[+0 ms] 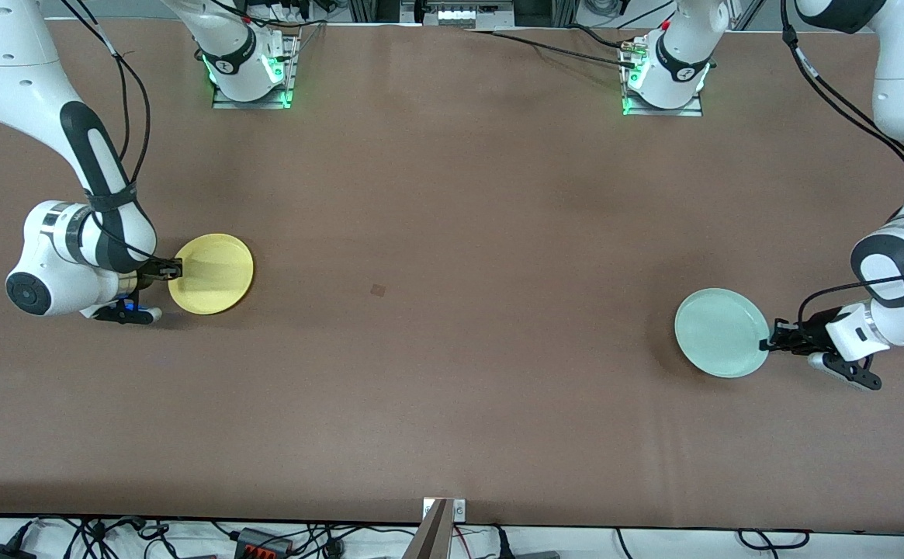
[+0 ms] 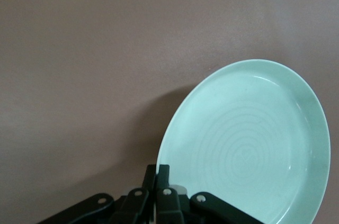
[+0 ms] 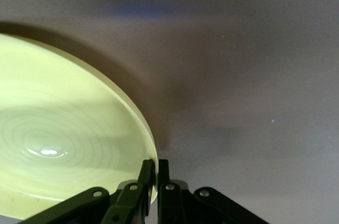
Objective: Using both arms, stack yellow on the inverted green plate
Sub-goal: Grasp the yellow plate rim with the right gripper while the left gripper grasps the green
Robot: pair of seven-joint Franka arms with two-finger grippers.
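Observation:
The yellow plate (image 1: 211, 273) lies at the right arm's end of the table, hollow side up (image 3: 58, 134). My right gripper (image 1: 174, 269) is closing on its rim, one finger inside the plate and one outside (image 3: 155, 173). The pale green plate (image 1: 721, 332) is at the left arm's end, hollow side up (image 2: 249, 144) and a little tilted, a shadow under it. My left gripper (image 1: 768, 343) is shut on its rim (image 2: 158, 175), the edge nipped between the fingers.
The brown table top (image 1: 452, 233) stretches bare between the two plates. A small dark mark (image 1: 378, 290) shows near the middle. Both arm bases (image 1: 250, 70) stand along the edge farthest from the front camera.

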